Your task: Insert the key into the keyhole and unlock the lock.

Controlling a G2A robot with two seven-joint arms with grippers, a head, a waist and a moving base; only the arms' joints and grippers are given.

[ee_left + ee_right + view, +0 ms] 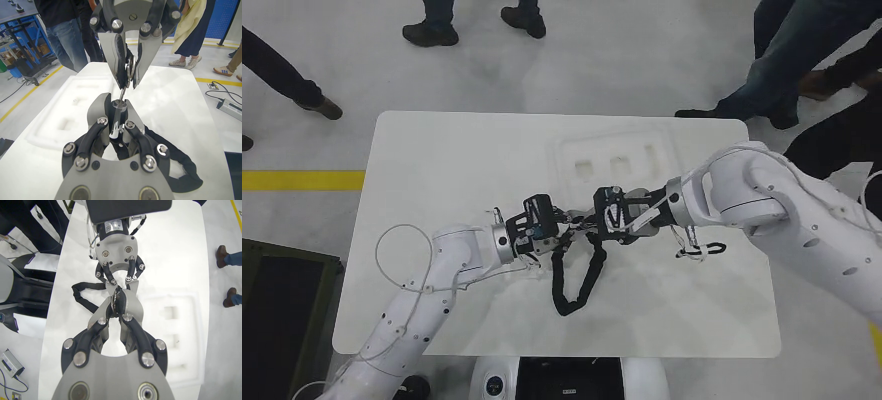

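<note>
Left hand [117, 101] clamps lock [116, 117], right hand [127, 85] key [122, 93]; foam tray [62, 108] near.

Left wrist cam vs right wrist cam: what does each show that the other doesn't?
Left wrist: key blade tip at the keyhole of the lock, which the left end effector clamps. Right wrist: the left arm's wrist and cables; the right end effector hides the blade. Both: the end effectors, key ring, black chain, foam tray.

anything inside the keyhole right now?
The key, held by the right end effector, has its blade tip at the keyhole in the end face of the lock. How far it sits inside is hidden by the lock body.
</note>
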